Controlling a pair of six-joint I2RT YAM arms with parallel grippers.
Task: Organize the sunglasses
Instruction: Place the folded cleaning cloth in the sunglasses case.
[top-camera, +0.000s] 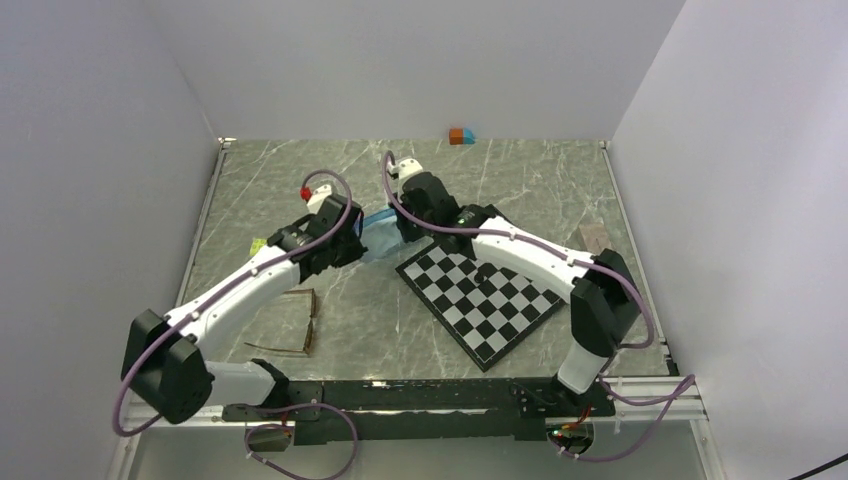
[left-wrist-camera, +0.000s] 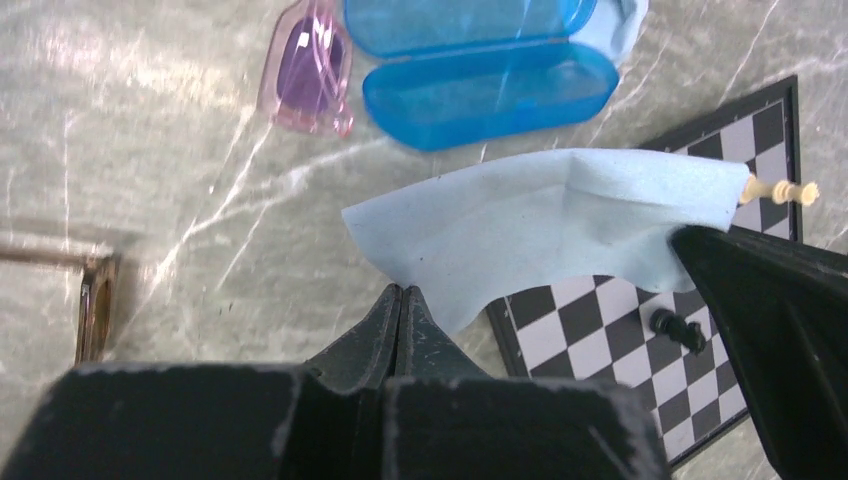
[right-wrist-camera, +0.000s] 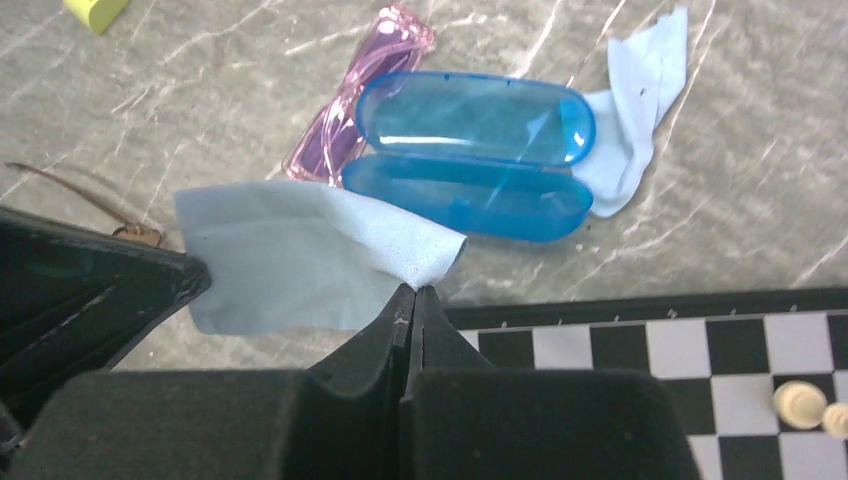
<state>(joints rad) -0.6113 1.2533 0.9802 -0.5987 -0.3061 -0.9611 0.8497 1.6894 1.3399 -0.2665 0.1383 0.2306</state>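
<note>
The purple sunglasses (left-wrist-camera: 310, 70) lie folded on the table beside the open blue case (left-wrist-camera: 480, 65); they also show in the right wrist view (right-wrist-camera: 350, 115). The brown sunglasses (top-camera: 298, 322) lie open at the front left, and one edge shows in the left wrist view (left-wrist-camera: 95, 318). My left gripper (left-wrist-camera: 402, 292) is shut on one corner of a light-blue cloth (left-wrist-camera: 540, 225). My right gripper (right-wrist-camera: 415, 290) is shut on the opposite corner of the same cloth (right-wrist-camera: 290, 255). The cloth hangs stretched between them above the table, near the case.
A second light-blue cloth (right-wrist-camera: 640, 110) lies partly under the case (right-wrist-camera: 470, 150). A chessboard (top-camera: 480, 295) lies at centre right with a white piece (left-wrist-camera: 782, 190) and a black piece (left-wrist-camera: 675, 328). A yellow-green block (right-wrist-camera: 95, 10) and coloured blocks (top-camera: 461, 136) lie farther off.
</note>
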